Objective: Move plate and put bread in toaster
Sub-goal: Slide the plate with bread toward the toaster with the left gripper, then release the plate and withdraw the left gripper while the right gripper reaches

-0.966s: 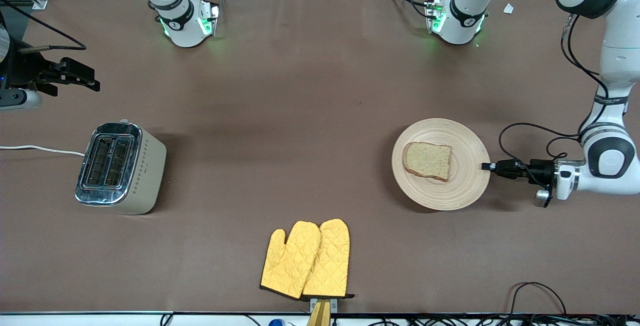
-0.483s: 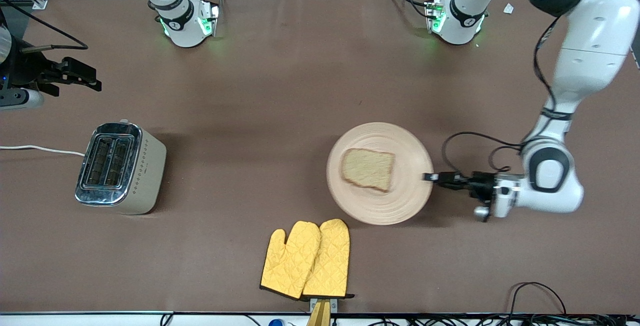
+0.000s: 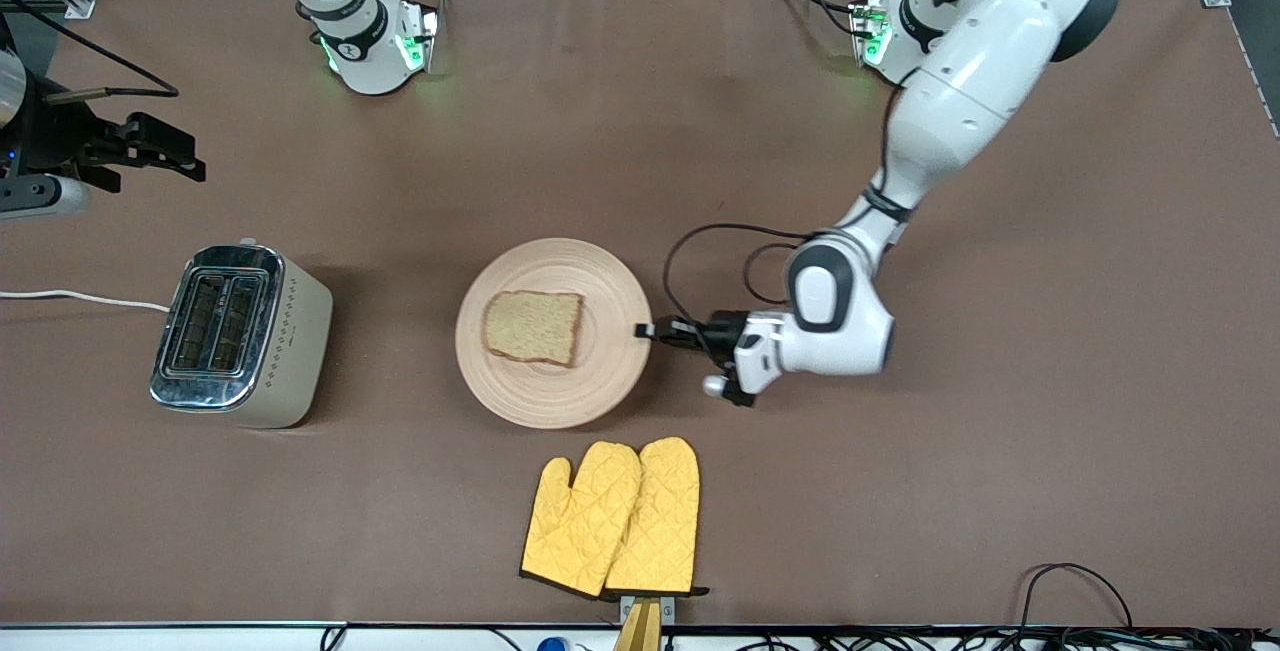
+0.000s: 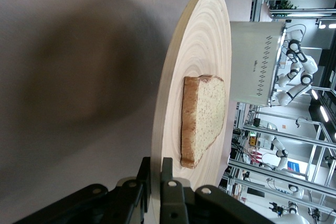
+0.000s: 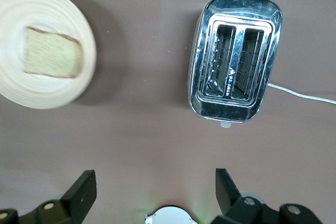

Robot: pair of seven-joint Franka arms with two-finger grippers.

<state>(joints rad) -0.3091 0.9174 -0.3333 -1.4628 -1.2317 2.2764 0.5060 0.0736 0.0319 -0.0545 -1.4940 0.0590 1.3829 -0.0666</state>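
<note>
My left gripper (image 3: 648, 331) is a little above the table, its fingers pinched on the rim of the round, shallow, light beige wooden-looking plate (image 3: 600, 371) at the edge that faces the left arm's end of the table. In the left wrist view the two dark fingers (image 4: 170, 192) clamp that rim from either face, and the plate's (image 4: 202, 40) ring grooves run away from them.

On the plate lies the squarish slice of light brown speckled bread with a darker crust (image 3: 533, 327), flat, slightly toward the toaster's end of the plate's middle. The left wrist view shows the slice (image 4: 202, 119) at a slant, resting on the grooved surface.

The plate is held in the air near the middle of the table, between the boxy cream-beige toaster with its shiny chrome top (image 3: 238, 334) and my left arm's wrist. The toaster stands upright toward the right arm's end, well apart from the plate, both slots open upward, and a thin white cord (image 3: 80, 298) trails from it toward the table's edge.

A pair of yellow quilted oven mitts (image 3: 612, 518) lies nearer the front camera than the plate, just beside its rim but apart from it.

My right gripper (image 5: 152, 195) waits in the air over the table near the toaster (image 5: 236, 59), fingers spread wide and holding nothing
</note>
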